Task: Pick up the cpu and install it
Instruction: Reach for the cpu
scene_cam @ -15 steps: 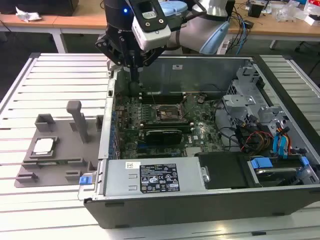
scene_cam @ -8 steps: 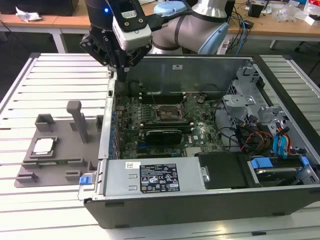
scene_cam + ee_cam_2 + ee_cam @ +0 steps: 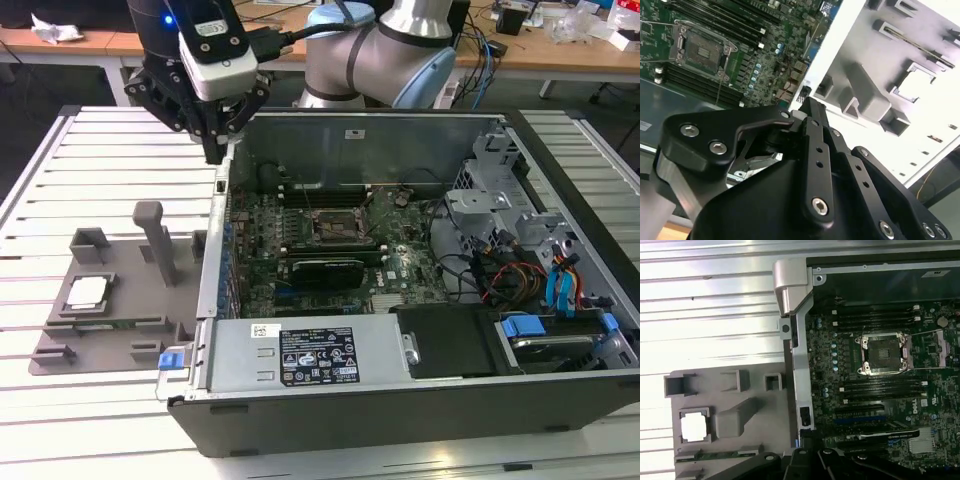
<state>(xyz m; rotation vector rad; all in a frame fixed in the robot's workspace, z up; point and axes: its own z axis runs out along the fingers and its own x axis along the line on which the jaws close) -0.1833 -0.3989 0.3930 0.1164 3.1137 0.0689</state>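
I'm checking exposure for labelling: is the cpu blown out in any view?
In the second wrist view the cpu is washed to featureless white; in the first wrist view the cpu glares white too; in the exterior view the cpu is bright, nearly blown-out white.

Counted: one cpu (image 3: 88,291), held on one grey tray (image 3: 130,300). One open computer case (image 3: 400,420) is noted, with one motherboard (image 3: 400,265) and one socket (image 3: 343,228) inside. One gripper (image 3: 214,152) on one arm (image 3: 400,50) is recorded.
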